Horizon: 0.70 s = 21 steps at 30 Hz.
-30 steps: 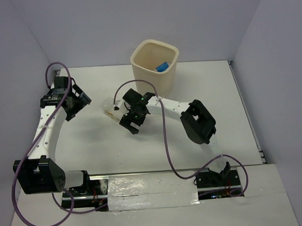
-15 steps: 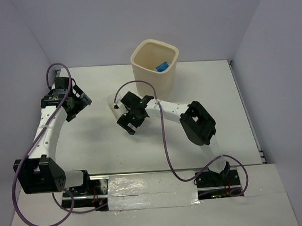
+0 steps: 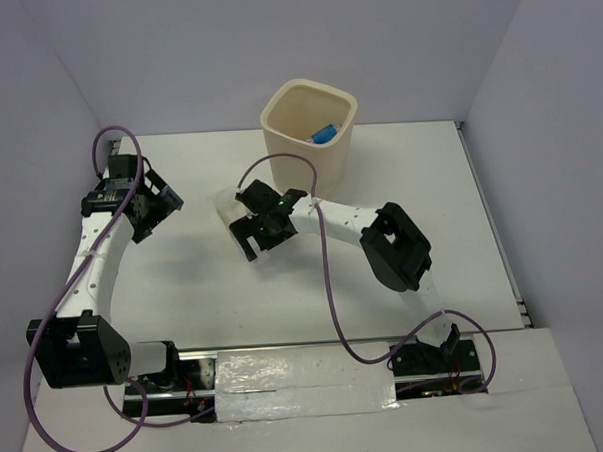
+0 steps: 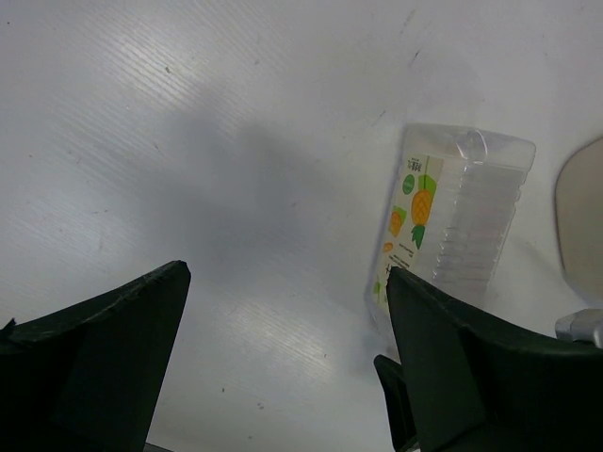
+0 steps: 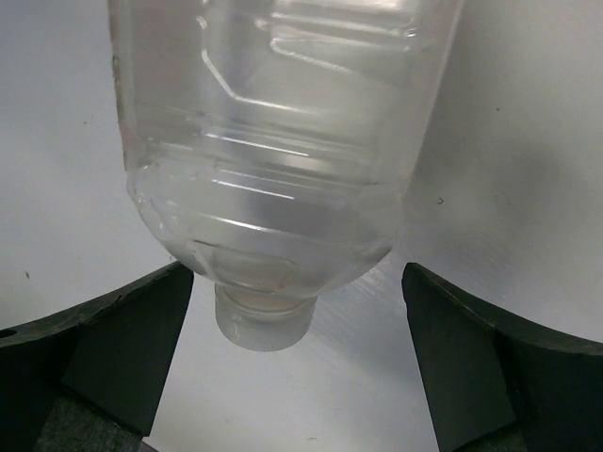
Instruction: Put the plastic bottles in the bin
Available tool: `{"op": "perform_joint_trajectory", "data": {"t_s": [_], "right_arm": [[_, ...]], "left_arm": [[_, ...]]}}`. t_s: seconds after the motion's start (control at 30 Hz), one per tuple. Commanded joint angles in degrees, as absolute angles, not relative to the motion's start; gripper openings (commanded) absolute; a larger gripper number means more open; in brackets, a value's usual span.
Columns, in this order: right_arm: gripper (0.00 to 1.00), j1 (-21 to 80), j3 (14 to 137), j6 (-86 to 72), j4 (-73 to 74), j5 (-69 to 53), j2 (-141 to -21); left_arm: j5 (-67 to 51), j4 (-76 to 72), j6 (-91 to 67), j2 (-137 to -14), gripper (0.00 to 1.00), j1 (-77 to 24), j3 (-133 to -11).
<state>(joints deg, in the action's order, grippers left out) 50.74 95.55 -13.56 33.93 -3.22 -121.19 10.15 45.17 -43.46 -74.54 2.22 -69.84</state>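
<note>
One clear boxy plastic bottle (image 3: 224, 202) with a yellow-green label lies on the table left of the cream bin (image 3: 277, 117). In the left wrist view the same bottle (image 4: 452, 226) lies next to the bin (image 4: 579, 217). My right gripper (image 3: 243, 227) is open right at it. In the right wrist view the bottle's clear cap (image 5: 262, 322) and shoulder (image 5: 273, 141) sit between the spread fingers of the right gripper (image 5: 297, 275), untouched. My left gripper (image 3: 148, 205) hangs open and empty at the left, as its own view of the gripper (image 4: 285, 273) shows. A blue-labelled bottle (image 3: 325, 134) lies inside the bin.
Pale walls close in the white table on the left, back and right. The right arm's purple cable (image 3: 329, 285) loops over the table's middle. A taped strip (image 3: 303, 371) runs along the near edge between the arm bases.
My right gripper has swung left and up towards the bottle's cap end, and its jaws have widened a little. The left arm has stayed still.
</note>
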Motion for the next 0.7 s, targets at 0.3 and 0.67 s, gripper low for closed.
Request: {"op": "perform_joint_trajectory", "data": {"t_s": [0.3, 0.67], "right_arm": [[0.90, 52.73, 95.89, -22.85, 33.40, 7.12, -118.39], [0.81, 53.70, 97.82, -17.76, 33.39, 5.45, -120.67]], "left_arm": [[9.67, 43.59, -42.27, -73.56, 0.99, 2.99, -68.73], [9.75, 43.59, -42.19, -73.39, 0.99, 3.08, -68.55]]}}
